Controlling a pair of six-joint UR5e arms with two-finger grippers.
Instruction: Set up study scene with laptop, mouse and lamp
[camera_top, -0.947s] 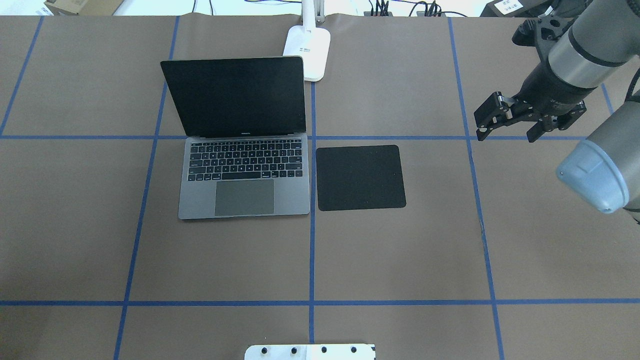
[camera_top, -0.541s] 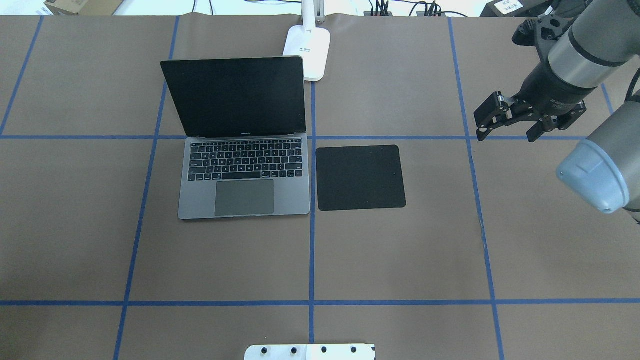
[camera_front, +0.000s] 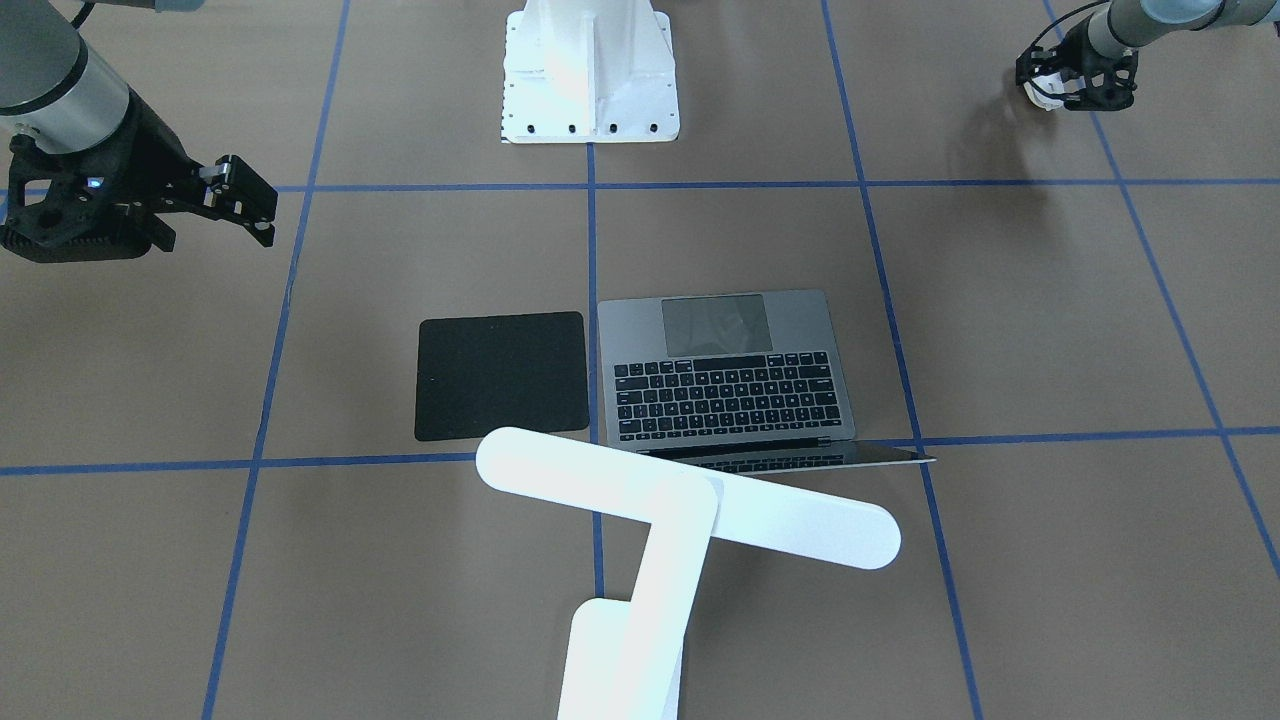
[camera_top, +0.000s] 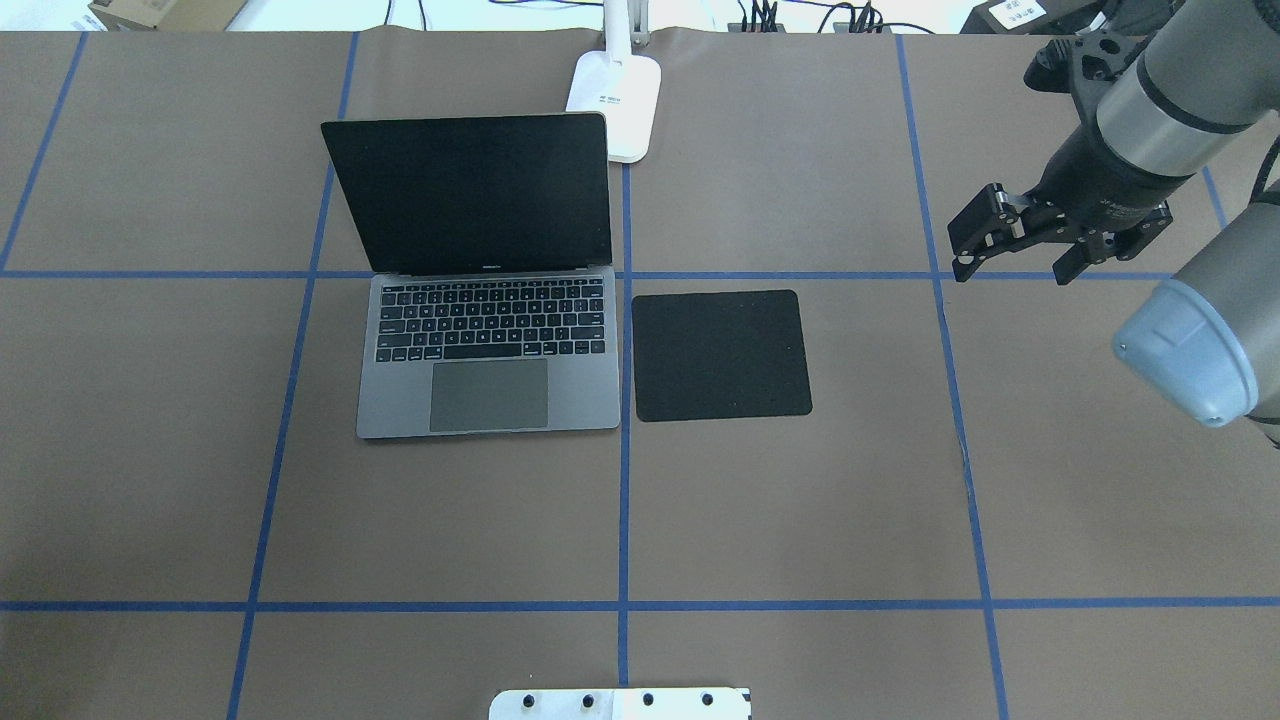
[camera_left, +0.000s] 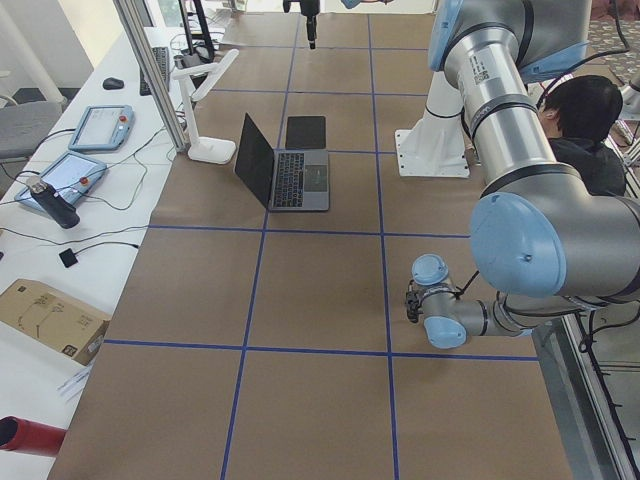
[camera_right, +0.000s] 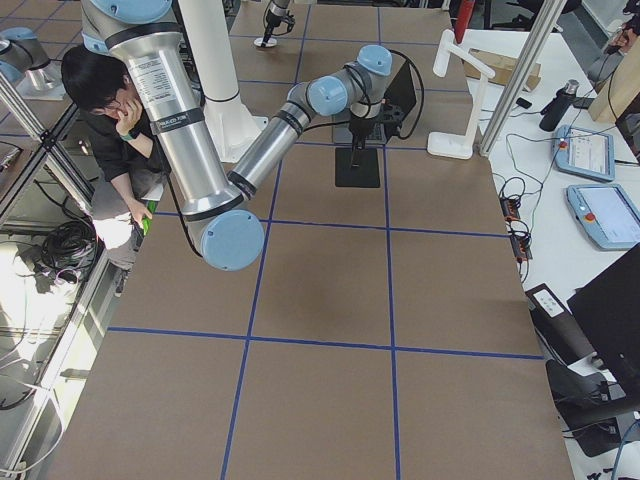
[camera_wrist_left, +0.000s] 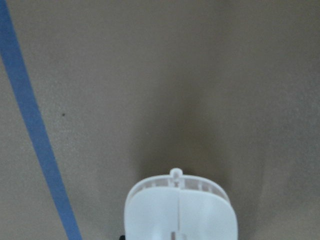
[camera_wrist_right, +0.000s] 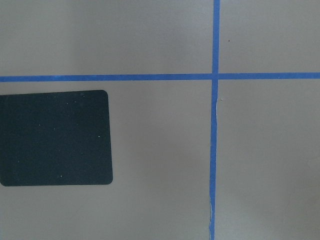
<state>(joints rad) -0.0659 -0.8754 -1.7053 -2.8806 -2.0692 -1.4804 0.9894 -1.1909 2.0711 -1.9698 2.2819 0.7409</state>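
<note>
The mouse (camera_wrist_left: 180, 207) sits between the fingers of my left gripper (camera_front: 1062, 85), which is closed on its sides. The soft shadow under it suggests it is just off the table, though I can't be sure. It is at the far left end of the table on my side, well away from the laptop (camera_top: 490, 350).

I judge it light, hard-shelled and glossy, so it is likely to slip or swivel in a two-finger pinch. The best hold is across its narrow flanks near the middle. A firm squeeze should do it no harm, but a drop could crack the shell.

My right gripper (camera_top: 1015, 268) hangs over the table with its jaws wide apart and nothing in them, off to the right of the pad (camera_top: 720, 355).

The pad lies flat just right of the laptop and has nothing on it. It looks matte and grippy, which I take to be the mouse's spot. The laptop stands open, and the lamp (camera_front: 690, 500) is behind it with its bar head reaching over the screen's top edge.

The table (camera_top: 800, 500) is flat brown paper with a blue tape grid, which looks smooth and gives little friction. My white pedestal (camera_front: 590, 70) stands at the near edge. Beyond the table there is a bench with tablets and cables, and a person sits beside my base.
</note>
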